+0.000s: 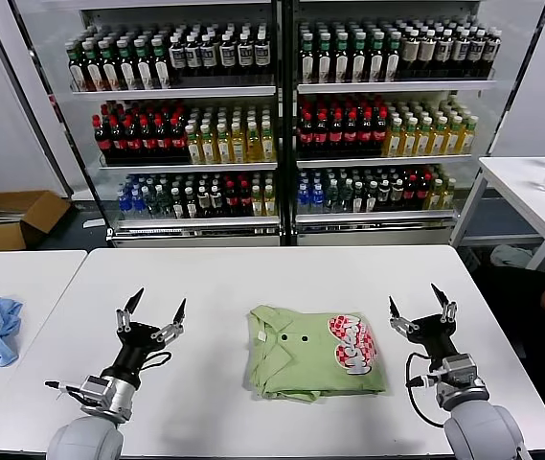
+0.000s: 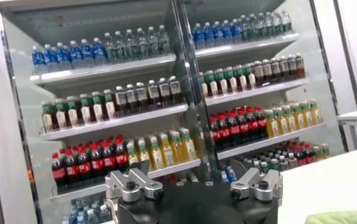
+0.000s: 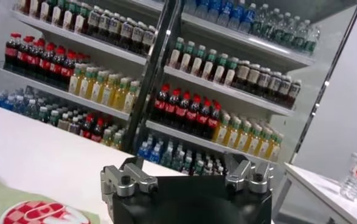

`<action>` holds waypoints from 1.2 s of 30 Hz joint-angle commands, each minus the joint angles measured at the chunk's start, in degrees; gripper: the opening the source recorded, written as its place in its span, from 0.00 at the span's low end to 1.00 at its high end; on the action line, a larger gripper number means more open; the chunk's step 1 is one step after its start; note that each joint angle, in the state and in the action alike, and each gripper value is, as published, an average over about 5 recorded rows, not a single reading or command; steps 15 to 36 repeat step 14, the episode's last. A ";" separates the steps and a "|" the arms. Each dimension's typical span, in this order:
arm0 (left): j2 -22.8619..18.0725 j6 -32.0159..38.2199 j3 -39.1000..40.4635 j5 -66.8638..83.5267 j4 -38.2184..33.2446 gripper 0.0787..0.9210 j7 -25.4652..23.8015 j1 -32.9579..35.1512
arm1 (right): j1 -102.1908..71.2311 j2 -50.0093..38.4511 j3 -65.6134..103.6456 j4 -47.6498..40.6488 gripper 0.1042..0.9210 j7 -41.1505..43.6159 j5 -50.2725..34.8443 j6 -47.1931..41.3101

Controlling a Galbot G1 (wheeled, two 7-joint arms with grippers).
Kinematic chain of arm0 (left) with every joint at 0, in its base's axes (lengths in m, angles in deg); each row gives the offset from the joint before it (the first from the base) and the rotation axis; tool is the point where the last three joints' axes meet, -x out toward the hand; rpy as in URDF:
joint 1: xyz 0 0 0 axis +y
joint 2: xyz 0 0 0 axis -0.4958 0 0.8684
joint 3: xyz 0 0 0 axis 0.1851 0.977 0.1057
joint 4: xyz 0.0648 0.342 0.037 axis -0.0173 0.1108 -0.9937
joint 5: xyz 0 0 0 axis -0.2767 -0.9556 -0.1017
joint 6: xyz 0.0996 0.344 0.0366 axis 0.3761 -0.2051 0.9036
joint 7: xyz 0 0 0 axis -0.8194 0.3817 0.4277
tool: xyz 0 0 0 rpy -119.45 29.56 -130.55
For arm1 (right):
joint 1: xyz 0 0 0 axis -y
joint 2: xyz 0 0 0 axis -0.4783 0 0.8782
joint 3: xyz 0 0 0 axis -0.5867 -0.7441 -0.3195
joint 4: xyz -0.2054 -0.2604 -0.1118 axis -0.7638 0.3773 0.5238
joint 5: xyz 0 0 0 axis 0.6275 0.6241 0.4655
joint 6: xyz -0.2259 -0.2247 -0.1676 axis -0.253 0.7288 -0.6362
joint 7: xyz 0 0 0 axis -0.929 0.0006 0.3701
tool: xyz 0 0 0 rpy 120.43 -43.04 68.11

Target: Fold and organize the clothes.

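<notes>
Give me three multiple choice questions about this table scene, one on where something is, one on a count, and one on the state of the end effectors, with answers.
1. Where does the green shirt lie?
A. between the two end effectors
B. on the left side table
C. on a cooler shelf

2. How many small dark buttons show on the shirt's front?
A. none
B. two
C. five

3. What state are the end effectors in?
A. both shut on the shirt
B. one shut, one open
C. both open, holding nothing

Answers:
1 A: it lies folded on the white table, left end effector and right end effector either side.
2 B: two dots beside the red-and-white graphic.
3 C: fingers spread, clear of the shirt.
</notes>
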 commanded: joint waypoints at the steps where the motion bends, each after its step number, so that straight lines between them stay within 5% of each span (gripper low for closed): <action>1: 0.05 0.14 -0.52 3.50 -0.89 0.88 -1.25 -0.82 | 4.31 0.26 -0.89 -4.26 0.88 1.13 0.73 1.99; 36: 0.92 1.75 -1.78 3.40 0.51 0.88 -0.49 -2.10 | 7.82 -0.91 -2.71 -7.74 0.88 0.49 -0.83 4.39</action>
